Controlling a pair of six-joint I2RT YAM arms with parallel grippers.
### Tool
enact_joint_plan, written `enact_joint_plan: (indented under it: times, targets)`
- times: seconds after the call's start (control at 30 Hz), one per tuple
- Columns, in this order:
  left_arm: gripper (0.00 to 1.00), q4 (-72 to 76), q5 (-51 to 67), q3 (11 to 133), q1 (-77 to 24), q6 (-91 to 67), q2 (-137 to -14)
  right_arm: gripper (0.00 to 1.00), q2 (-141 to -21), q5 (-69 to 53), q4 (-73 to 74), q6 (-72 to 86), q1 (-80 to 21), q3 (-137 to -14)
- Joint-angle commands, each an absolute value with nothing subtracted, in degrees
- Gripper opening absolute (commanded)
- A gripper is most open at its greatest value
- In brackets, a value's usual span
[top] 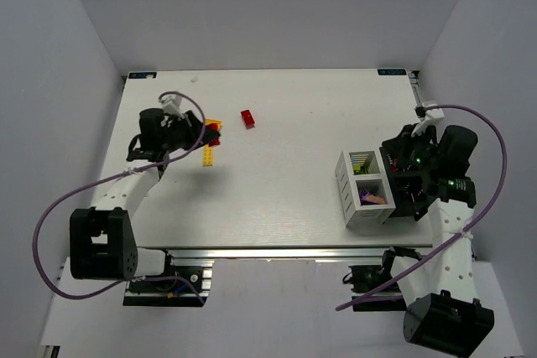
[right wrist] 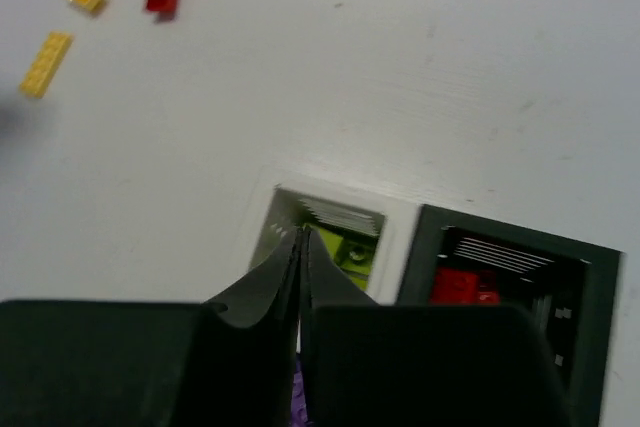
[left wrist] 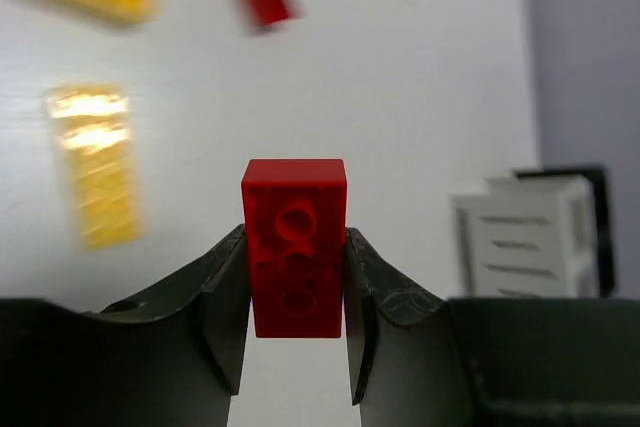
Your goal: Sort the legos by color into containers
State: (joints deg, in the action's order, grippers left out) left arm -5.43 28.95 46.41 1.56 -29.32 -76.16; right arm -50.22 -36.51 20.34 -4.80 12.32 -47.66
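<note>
Sorting looks a bit past halfway, judged from how things lie. The white bench (top: 294, 115) carries the containers (top: 367, 189) on its right side, near the front edge. In the right wrist view one white-walled compartment holds lime green bricks (right wrist: 347, 250) and the black-walled one beside it holds a red piece (right wrist: 462, 287). From above, the nearer white compartment shows the purple piece (top: 369, 197). The fourth compartment is hidden under the right arm, so I cannot tell what it holds.

The right hand (right wrist: 300, 247) hovers over the containers with its jaws closed to a thin slit and nothing visible between them. Across the bench, well apart from the containers, the left hand (left wrist: 296, 282) grips a red brick (left wrist: 296, 207) by its two long sides, lifted off the surface.

What is left, by my reckoning: that held brick needs carrying to the red compartment. Three loose legos lie on the bench's left half: another red brick (top: 247, 117), a long yellow-orange brick (top: 209, 157) and a short yellow-orange one (top: 215, 125).

No brand or writing is legible. Two small blue tags (top: 141, 74) sit at the far corners of the bench, too small to read.
</note>
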Motion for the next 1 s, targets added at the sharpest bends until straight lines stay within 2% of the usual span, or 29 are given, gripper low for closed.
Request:
enact_joint_plan:
  times: [0.0,0.13,0.3,0.43,0.47,0.8,0.97]
  targets:
    - [0.0,16.6,47.1,46.7,-7.2,-35.9,-76.6,0.0,-48.1,-22.6,12.1,-0.4,14.1,-47.1]
    - [0.0,17.3,46.8,60.4,-23.4,-31.8,-85.6,0.0,-47.6,-13.1,9.7,4.1,15.8,-47.6]
    - [0.0,19.3,43.4,75.2,-34.3,-25.9,-97.6,0.0,-47.1,-0.3,6.1,8.3,18.7,-45.7]
    - [0.0,18.6,39.3,89.1,-40.9,-20.2,-108.9,0.0,-46.8,-1.7,4.6,9.8,21.3,-44.6]
    - [0.0,18.2,38.8,95.7,-42.8,-19.7,-114.2,0.0,-46.9,-2.6,4.3,9.8,22.2,-44.2]
    - [0.0,25.8,37.0,126.3,-49.4,-18.2,-139.2,0.0,-47.6,-11.0,3.3,9.8,27.4,-42.6]
    - [0.0,30.8,35.3,130.3,-51.8,-18.5,-143.9,0.0,-48.4,-14.2,3.0,9.8,29.3,-42.4]
